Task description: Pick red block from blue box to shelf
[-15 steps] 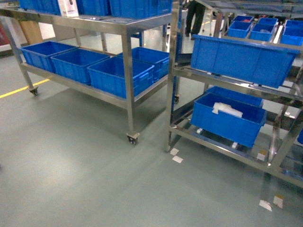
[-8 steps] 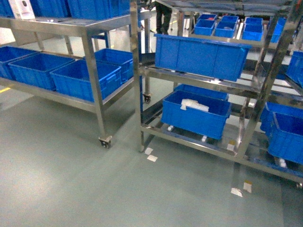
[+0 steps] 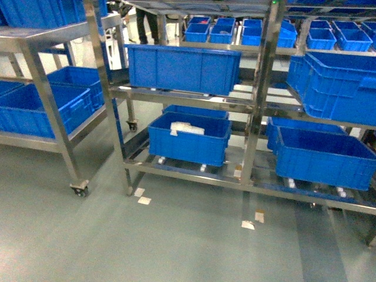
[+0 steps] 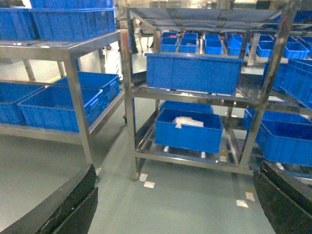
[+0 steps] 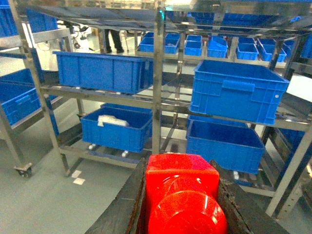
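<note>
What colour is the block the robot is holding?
Bright glossy red; the red block sits in the right pincer, seen best in the right wrist view.

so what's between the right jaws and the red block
Nothing. In the right wrist view the jaws sit flush against both sides of the red block, no gap showing.

One red block (image 5: 181,195) shows, in the right wrist view. The head view holds one steel shelf (image 3: 258,111) with two bays, and one wheeled steel rack (image 3: 50,88) to its left. On the shelf's two lower tiers sit at least six large dark blue crates (image 3: 183,69): three or more in each bay. One of them holds one white bundle (image 3: 187,127). About nine small blue bins (image 3: 225,30) line the tier behind; blur prevents an exact count. Four paper scraps (image 3: 144,200) lie on the floor (image 3: 176,247).
</note>
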